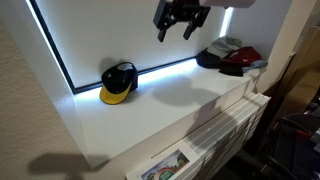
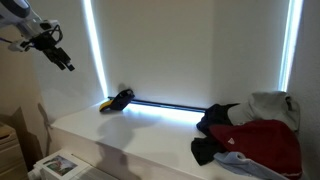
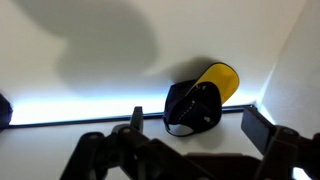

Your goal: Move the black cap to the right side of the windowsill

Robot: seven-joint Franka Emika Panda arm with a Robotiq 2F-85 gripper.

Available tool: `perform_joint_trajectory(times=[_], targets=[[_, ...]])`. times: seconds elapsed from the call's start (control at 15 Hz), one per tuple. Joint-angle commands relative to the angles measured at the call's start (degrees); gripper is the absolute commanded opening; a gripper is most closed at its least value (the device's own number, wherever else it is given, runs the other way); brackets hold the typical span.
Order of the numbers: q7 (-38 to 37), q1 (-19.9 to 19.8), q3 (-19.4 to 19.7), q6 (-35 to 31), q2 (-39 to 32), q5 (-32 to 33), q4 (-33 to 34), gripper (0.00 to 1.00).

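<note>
My gripper [image 1: 175, 32] hangs released and empty at top centre; the black cap [image 1: 118, 80] sits mid-left on the windowsill [image 1: 185, 105]. It looks light and floppy, so I'd pinch its stiffer yellow brim

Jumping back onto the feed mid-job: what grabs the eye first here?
The black cap with its bright yellow brim, alone on the white windowsill against the glowing strip of light. High over the sill the hand hangs open and empty, and a heap of red and grey fabric lies at the sill's other end.
</note>
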State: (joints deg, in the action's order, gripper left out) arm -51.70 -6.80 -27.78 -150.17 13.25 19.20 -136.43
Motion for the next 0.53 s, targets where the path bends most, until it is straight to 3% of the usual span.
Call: perform_joint_trajectory(times=[0.0, 0.27, 0.33, 0.47], targets=[[-2.68, 3.44, 3.72, 0.35, -2.5, 3.47, 0.86, 1.0], [-5.48, 3.82, 4.61, -1.34, -3.83, 5.76, 1.77, 1.0], [-10.93, 0.18, 1.41, -4.95, -4.25, 6.48, 1.76, 1.0], [-20.54, -1.03, 0.69, -9.09, -7.88, 11.77, 4.89, 1.0]])
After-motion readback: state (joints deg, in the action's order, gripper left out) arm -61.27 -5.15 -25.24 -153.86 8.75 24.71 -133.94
